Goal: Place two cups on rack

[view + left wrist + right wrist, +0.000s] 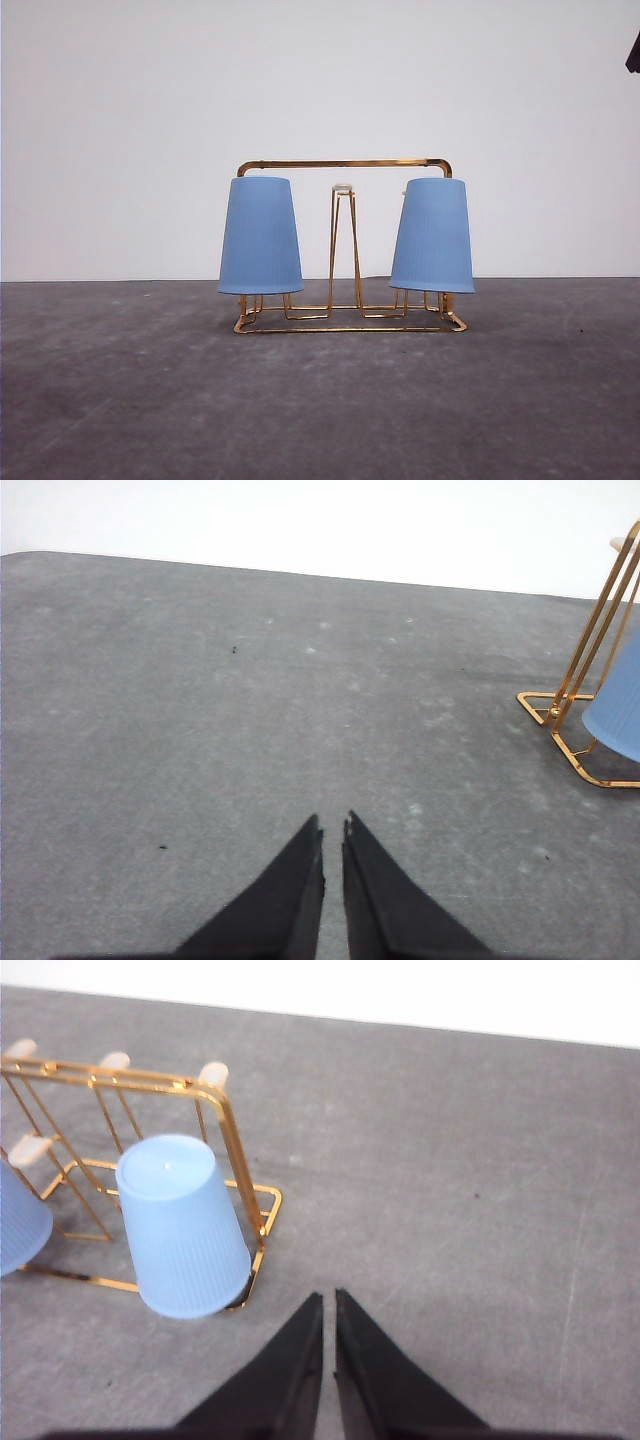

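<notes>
A gold wire rack (345, 163) stands on the grey table (120, 400) in the middle of the front view, in front of a plain white wall (320, 80). Two light-blue ribbed cups hang upside down on it, mouths facing down and flat bottoms up. The left cup (260, 236) sits over a prong at the rack's left end, and the right cup (433, 236) sits over a prong at the right end, leaning slightly outward at the top. Between them a narrow pair of upright prongs (343, 250) with a pale tip stands bare. Both cups have their rims just above the rack's flat wire base, and they are well apart from each other. In the left wrist view, the left gripper (333, 825) hangs over bare table with its dark fingers brought together, only a thin slit between the tips, and nothing held; the rack's end and the edge of a cup (615, 710) appear off to one side, well apart from it. In the right wrist view, the right gripper (329, 1298) likewise has its fingers closed to a thin gap and holds nothing; its tips are high above the table, well away from the inverted cup (185, 1225) at the rack's end.
</notes>
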Robot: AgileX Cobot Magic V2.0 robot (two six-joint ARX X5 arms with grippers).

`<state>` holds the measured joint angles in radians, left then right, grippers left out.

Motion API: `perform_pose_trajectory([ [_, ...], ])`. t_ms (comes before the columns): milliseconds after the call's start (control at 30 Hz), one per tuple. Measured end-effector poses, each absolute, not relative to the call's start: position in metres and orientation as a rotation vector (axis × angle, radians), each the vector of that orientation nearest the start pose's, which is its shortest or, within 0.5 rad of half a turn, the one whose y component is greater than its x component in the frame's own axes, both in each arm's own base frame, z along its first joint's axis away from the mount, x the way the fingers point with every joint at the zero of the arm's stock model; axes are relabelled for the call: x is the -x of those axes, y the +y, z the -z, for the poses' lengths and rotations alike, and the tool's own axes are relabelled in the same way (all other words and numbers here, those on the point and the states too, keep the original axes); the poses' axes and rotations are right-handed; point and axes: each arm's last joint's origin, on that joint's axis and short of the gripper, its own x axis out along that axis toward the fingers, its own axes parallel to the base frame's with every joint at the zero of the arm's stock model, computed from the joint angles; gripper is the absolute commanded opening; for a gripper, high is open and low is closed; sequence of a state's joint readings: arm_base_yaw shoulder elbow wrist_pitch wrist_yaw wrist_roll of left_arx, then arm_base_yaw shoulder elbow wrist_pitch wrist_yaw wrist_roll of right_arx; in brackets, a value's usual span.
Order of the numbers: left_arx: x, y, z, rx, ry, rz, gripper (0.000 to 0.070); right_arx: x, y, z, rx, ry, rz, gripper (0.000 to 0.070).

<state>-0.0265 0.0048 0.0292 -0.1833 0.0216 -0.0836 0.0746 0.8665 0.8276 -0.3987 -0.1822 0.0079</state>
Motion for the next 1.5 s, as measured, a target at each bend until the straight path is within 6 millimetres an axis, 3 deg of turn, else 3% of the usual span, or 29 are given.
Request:
perform_pose_trajectory([
  [733, -0.095, -0.003, -0.155, 0.09, 0.161, 0.041, 0.0016, -0.182, 0.017, -0.314, -0.016, 0.436, -0.235, 0.0017],
  [833, -0.095, -0.003, -0.155, 0.09, 0.161, 0.041, 0.0016, -0.175, 0.014, -0.309, 0.024, 0.407, -0.198, 0.0017],
  [1000, -0.095, -0.003, -0.155, 0.09, 0.161, 0.041, 0.0016, -0.147, 0.011, -0.277, 0.059, 0.298, -0.192, 0.0017],
  [1233, -0.095, -0.003, -0.155, 0.09, 0.161, 0.041, 0.0016, -0.106, 0.009, -0.198, 0.07, 0.185, -0.19, 0.0017],
  [1333, -0.095, -0.003, -0.155, 0.09, 0.161, 0.041, 0.0016, -0.099, 0.009, -0.173, 0.067, 0.158, -0.188, 0.0017],
  [1500, -0.095, -0.003, -0.155, 0.09, 0.161, 0.041, 0.0016, -0.095, 0.008, -0.153, 0.055, 0.139, -0.177, 0.0017],
])
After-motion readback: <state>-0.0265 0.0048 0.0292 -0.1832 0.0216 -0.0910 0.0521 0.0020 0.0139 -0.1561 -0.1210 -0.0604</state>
